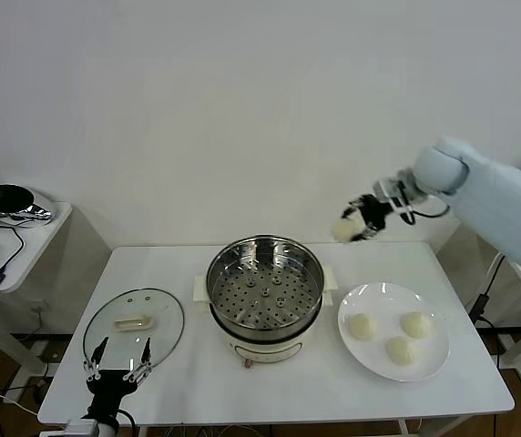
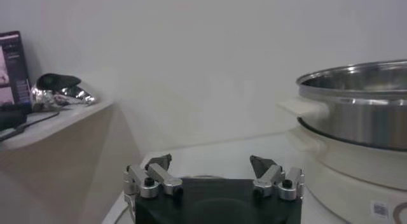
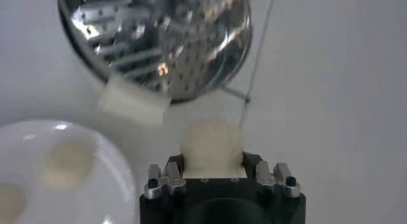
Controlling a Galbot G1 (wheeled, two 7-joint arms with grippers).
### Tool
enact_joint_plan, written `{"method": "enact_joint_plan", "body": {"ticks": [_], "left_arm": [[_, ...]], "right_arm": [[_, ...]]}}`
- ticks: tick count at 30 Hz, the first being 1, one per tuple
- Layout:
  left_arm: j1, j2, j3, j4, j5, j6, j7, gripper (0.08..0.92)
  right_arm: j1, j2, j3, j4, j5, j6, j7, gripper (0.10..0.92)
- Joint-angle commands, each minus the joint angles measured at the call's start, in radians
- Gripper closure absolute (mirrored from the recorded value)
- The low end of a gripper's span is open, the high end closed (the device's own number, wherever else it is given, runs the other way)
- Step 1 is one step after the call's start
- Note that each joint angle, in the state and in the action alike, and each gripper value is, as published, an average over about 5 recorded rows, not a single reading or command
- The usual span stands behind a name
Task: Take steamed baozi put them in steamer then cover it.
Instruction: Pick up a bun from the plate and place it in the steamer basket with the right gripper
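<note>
A white tabletop (image 1: 270, 387) is seen from above, with the steamer (image 1: 265, 293) at its centre, its perforated basket empty, and the cover (image 1: 134, 322) laid flat to its left. The right claw (image 1: 359, 221) is raised in the air behind the white plate (image 1: 435, 362) and is pinched on one steamed baozi (image 3: 211, 142), while three more buns (image 1: 402, 350) are left on that plate. The left claw (image 1: 117, 360) is parked at the near left edge by the cover, its fingers (image 2: 159, 162) spread wide with nothing held.

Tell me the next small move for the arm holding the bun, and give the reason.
Probably carry it sideways until it hangs over the steamer, then lower it. The right gripper is shut on a baozi, raised above the table between steamer and plate; the basket is empty and three buns wait.
</note>
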State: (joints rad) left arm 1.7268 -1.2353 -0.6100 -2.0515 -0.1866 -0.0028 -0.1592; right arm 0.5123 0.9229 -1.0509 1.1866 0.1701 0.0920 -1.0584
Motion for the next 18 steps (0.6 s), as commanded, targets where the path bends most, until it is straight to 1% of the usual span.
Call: {"method": "enact_joint_plan", "body": {"ticks": [1, 4, 8, 12, 18], "left_arm": [[-0.002, 0.011, -0.001, 0.014, -0.045, -0.006, 0.002, 0.177], [-0.005, 0.007, -0.006, 0.014, -0.040, -0.007, 0.001, 0.177], [-0.006, 0.003, -0.016, 0.013, -0.035, -0.006, 0.001, 0.177], [-0.004, 0.000, -0.026, 0.012, -0.033, -0.005, 0.002, 0.177], [-0.004, -0.009, -0.034, 0.010, -0.028, -0.002, -0.002, 0.177]], "right_arm": [[0.108, 0.188, -0.105, -0.036, 0.070, 0.065, 0.014, 0.441], [0.089, 0.276, -0.136, -0.074, 0.015, 0.124, 0.015, 0.437], [0.043, 0.348, -0.172, -0.117, -0.106, 0.241, 0.025, 0.432], [-0.002, 0.373, -0.195, -0.141, -0.219, 0.348, 0.040, 0.431], [-0.054, 0.380, -0.208, -0.154, -0.360, 0.445, 0.073, 0.430]]}}
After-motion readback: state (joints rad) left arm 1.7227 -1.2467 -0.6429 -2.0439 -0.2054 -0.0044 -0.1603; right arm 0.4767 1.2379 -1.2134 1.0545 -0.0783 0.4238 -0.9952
